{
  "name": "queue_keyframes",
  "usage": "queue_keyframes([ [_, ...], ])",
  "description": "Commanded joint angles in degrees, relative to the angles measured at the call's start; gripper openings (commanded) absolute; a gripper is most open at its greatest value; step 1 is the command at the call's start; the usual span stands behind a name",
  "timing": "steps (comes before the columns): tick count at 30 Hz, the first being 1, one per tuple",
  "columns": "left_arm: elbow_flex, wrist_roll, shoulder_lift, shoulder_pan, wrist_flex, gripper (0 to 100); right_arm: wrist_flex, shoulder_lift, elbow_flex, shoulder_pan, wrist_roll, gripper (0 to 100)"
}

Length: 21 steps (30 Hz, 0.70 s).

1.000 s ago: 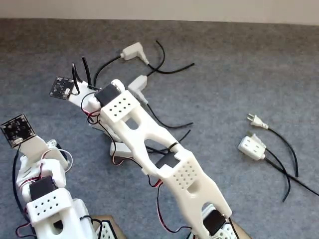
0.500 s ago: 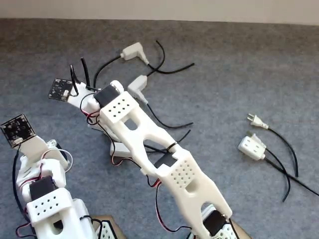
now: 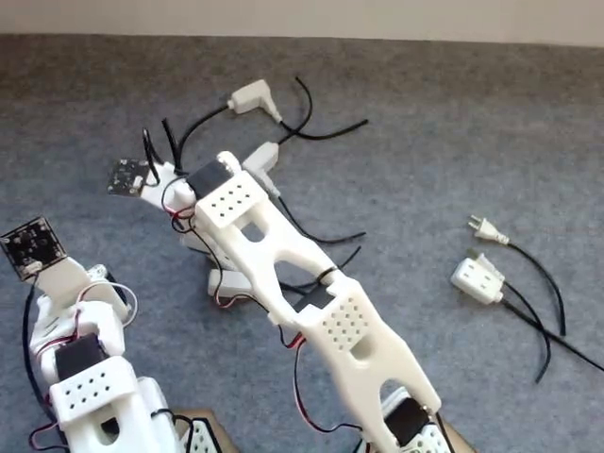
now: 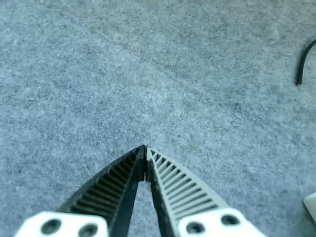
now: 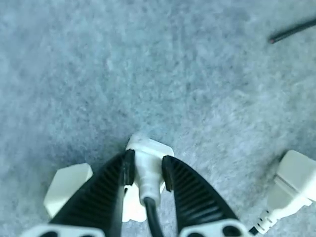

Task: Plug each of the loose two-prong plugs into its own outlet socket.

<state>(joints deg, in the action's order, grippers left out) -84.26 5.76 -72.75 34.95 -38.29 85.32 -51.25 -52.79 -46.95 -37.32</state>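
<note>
A grey, carpet-like surface (image 3: 396, 123) carries everything, and a pale strip of wall (image 3: 377, 19) runs behind its far edge. Two white arms stand on it.

At the near-left corner the left arm (image 3: 90, 377) is folded up. Its left hand (image 4: 146, 150) is clenched over bare carpet, the ribbed fingers meeting at the tips with nothing between them. One black cable end (image 4: 302, 64) lies well apart from it.

The right arm (image 3: 311, 302) stretches from the near edge toward the far-left part of the surface. Its right hand (image 5: 147, 164) is grasping one white held plug (image 5: 146, 173) by the body, a finger on each side. The plug's black cord (image 5: 152, 217) runs back between the fingers, and I cannot tell whether its nose touches the carpet. One white block (image 5: 69, 186) lies just beside it, partly behind a finger, and one more white connector (image 5: 294, 182) lies near.

Toward the middle of the far edge are two white bodies on black leads, both angled, the second just beside the right arm. One white piece (image 3: 229, 281) shows partly under that arm.

Near the right edge lie one two-prong plug (image 3: 483, 227), prongs bare, and one socket block (image 3: 475, 279). They are close but apart, each on its own black lead
</note>
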Motion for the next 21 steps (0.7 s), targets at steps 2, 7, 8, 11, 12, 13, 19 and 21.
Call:
queue_keyframes([
  [2,1.19,0.00,-0.48,-0.84,-0.09,1,0.84,0.40,-0.40,0.75,-0.97,0.8],
  [7,1.19,0.00,-0.48,-0.84,-0.09,1,-0.66,-0.92,0.04,0.66,0.70,0.8],
  [8,1.19,0.00,-0.48,-0.84,-0.09,1,-0.31,-1.80,-0.40,0.66,0.62,0.8],
  [11,1.19,0.00,-0.48,-0.84,-0.09,1,-0.75,-3.30,-0.57,1.27,0.97,1.7],
  [12,1.19,0.00,-0.48,-0.84,-0.09,1,-0.75,-3.12,-0.66,1.36,1.05,3.3],
  [13,1.19,0.00,-0.48,-0.84,-0.09,1,-0.48,-2.77,-1.19,1.45,1.58,6.0],
  [19,1.19,0.00,-0.48,-0.84,-0.09,1,2.68,-1.45,-6.37,1.98,6.68,21.2],
  [21,1.19,0.00,-0.48,-0.84,-0.09,1,3.38,-1.54,-7.69,2.15,6.68,21.3],
])
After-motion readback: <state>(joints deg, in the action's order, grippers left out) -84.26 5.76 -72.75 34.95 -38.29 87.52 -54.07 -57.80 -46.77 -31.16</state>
